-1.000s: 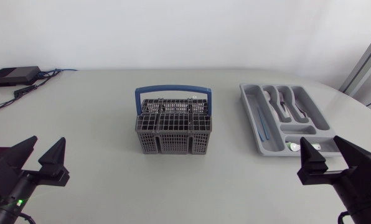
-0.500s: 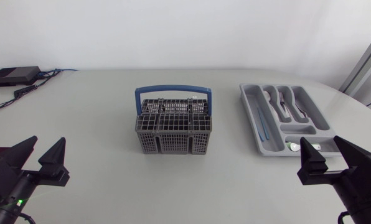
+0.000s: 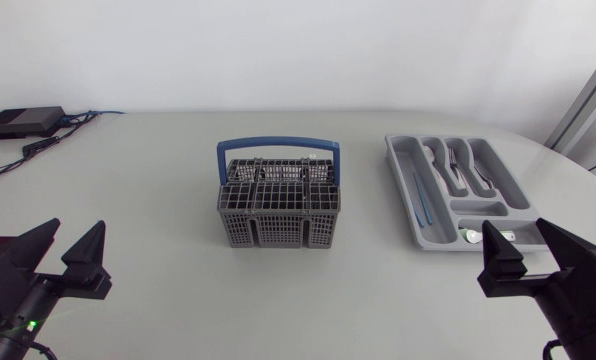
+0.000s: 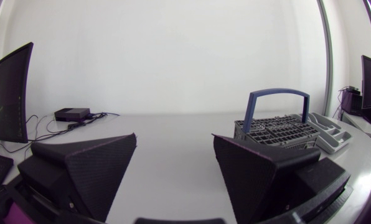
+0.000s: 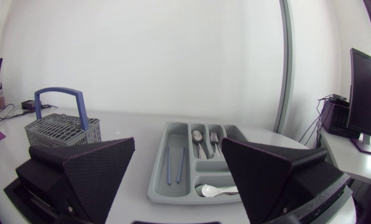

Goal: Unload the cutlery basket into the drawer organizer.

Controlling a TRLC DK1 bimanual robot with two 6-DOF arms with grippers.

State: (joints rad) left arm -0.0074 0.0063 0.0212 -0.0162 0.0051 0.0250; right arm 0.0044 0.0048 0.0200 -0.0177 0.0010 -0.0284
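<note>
The grey cutlery basket (image 3: 278, 208) with a blue handle stands upright in the middle of the table; I see no cutlery sticking out of it. The grey drawer organizer (image 3: 456, 188) lies to its right, holding spoons, forks, blue chopsticks and a white spoon. My left gripper (image 3: 60, 250) rests open at the near left edge, far from the basket (image 4: 277, 129). At the near right edge my right gripper (image 3: 534, 247) is open, just in front of the organizer (image 5: 196, 161). Nothing sits between either pair of fingers.
A black box (image 3: 23, 122) with cables sits at the far left corner of the table. Bare tabletop surrounds the basket on all sides.
</note>
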